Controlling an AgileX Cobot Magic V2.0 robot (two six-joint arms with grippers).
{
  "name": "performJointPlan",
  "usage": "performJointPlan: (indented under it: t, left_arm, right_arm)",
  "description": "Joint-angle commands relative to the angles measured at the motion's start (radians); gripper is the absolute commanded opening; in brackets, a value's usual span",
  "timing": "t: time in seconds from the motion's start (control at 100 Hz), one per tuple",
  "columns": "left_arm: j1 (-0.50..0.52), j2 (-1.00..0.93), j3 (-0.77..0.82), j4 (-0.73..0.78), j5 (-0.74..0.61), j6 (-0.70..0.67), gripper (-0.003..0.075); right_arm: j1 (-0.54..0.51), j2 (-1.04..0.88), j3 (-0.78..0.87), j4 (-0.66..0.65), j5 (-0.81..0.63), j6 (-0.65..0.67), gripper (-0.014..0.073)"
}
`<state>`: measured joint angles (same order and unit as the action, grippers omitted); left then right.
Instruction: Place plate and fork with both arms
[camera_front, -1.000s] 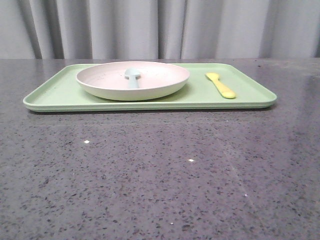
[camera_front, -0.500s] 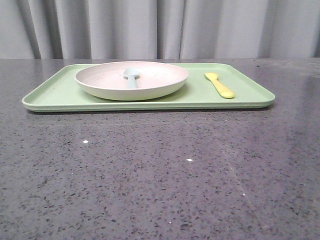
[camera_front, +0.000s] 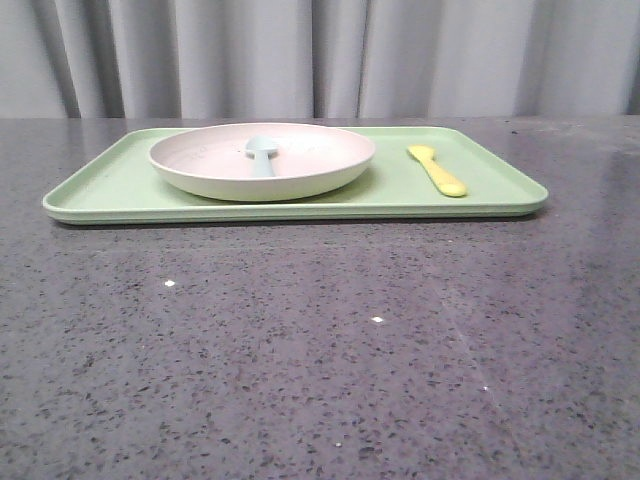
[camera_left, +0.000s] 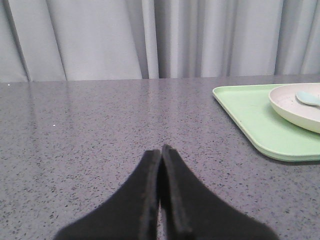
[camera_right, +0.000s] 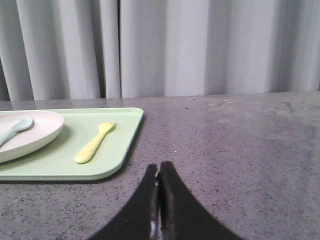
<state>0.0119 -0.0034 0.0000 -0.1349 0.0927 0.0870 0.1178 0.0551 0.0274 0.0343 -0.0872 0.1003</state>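
**Q:** So where's everything placed on the table?

**A:** A light-green tray (camera_front: 120, 190) is seen across the upper half of the front view, set on a dark speckled tabletop (camera_front: 320, 350). The plate (camera_front: 262, 160) is parked on the tray's left-center part, and a pale blue spoon (camera_front: 262, 153) is laid inside it. The yellow fork (camera_front: 437, 170) is found flat on the tray too, to the right of the plate and clear of it, handle angled toward the lower right.

**Q:** And the claws?

**A:** Neither is caught in the front view. In the left wrist view, the left gripper (camera_left: 160, 152) is seen pressed closed with nothing between the fingers, low over bare tabletop, well away from the tray at the right edge. Same deal in the right wrist view: the right gripper (camera_right: 158, 169) is closed up empty, with the fork up and to the left of it.
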Motion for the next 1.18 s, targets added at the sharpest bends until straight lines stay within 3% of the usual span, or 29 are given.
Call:
performJointPlan:
  t: [0.0, 0.27, 0.51, 1.17]
  left_arm:
    - [0.002, -0.032, 0.012, -0.002, -0.071, -0.008, -0.002]
    - [0.002, -0.032, 0.012, -0.002, -0.071, -0.008, -0.002]
    - [0.002, -0.032, 0.012, -0.002, -0.071, -0.008, -0.002]
    - [0.002, -0.032, 0.012, -0.002, -0.071, -0.008, -0.002]
  right_arm:
    - [-0.031, 0.004, -0.011, 0.003, -0.067, -0.01, -0.0067]
    - [-0.089, -0.069, -0.006, -0.024, -0.004, -0.008, -0.0067]
    - [-0.092, -0.09, -0.004, -0.098, 0.024, 0.079, -0.0067]
    - [-0.092, -0.09, -0.005, -0.099, 0.031, 0.082, -0.0067]
